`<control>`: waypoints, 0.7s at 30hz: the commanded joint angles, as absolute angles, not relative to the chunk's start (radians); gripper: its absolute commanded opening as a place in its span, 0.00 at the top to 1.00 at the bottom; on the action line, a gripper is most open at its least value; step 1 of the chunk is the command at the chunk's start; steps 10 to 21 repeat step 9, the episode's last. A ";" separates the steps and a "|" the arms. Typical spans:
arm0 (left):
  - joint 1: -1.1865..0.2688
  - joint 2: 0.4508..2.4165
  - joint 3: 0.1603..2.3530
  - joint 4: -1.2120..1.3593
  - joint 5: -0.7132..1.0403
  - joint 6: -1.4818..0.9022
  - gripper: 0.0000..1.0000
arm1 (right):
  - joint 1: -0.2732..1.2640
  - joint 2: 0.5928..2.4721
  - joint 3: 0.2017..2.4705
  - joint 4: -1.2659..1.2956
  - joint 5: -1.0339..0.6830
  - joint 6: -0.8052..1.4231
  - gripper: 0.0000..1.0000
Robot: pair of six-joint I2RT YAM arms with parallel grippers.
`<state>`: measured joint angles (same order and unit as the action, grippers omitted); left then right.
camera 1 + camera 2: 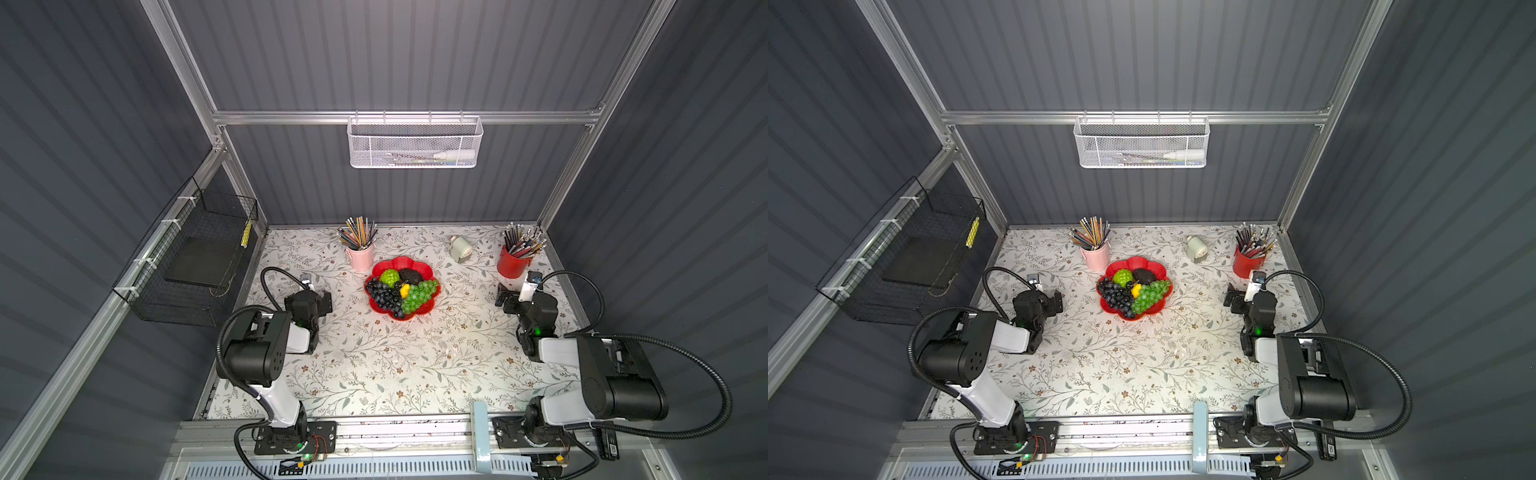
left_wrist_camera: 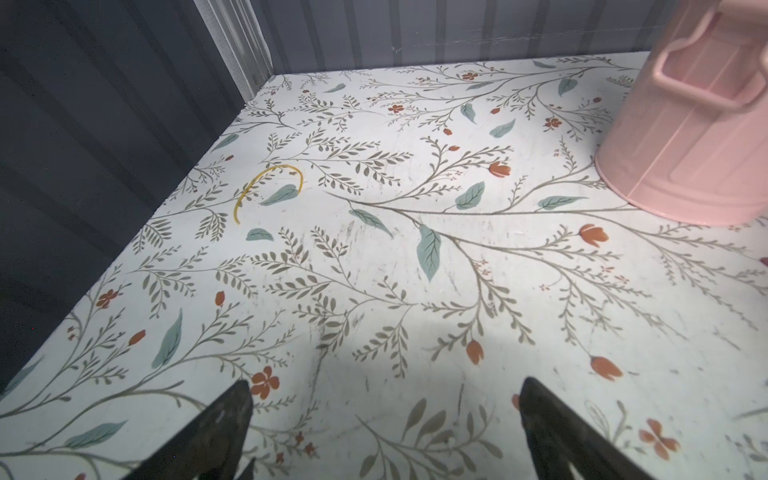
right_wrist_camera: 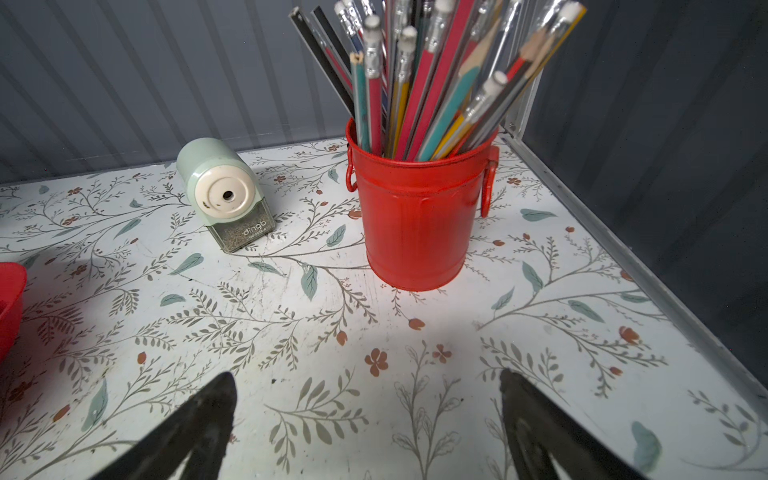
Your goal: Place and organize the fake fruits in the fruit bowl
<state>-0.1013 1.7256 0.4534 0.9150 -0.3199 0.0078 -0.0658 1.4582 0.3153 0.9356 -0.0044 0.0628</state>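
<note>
Floral-patterned table (image 1: 395, 365) with red fruit bowl (image 1: 401, 261), pink pencil cup (image 1: 360, 257), red pencil cup (image 1: 510, 264), pale-green sharpener (image 1: 460, 247).

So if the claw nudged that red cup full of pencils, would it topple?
Probably tippy: the red cup is tall and narrow, and its pencils fan out well above the rim, likely making it top-heavy. A low push might slide it on the smooth-looking table instead.

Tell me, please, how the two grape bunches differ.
The dark purple grape bunch is near-black; the green grape bunch is bright green. In both top views the purple one lies left in the fruit bowl, the green one right. Both lie inside the bowl, flanking the small yellow fruit.
</note>
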 commanded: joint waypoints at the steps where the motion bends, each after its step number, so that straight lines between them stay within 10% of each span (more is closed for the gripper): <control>1: -0.097 1.721 0.460 0.948 -0.313 0.005 0.00 | -0.067 1.459 0.329 0.964 -0.016 0.057 0.01; 21: -0.097 1.720 0.460 0.948 -0.313 0.005 0.00 | -0.075 1.456 0.328 0.965 -0.030 0.060 0.01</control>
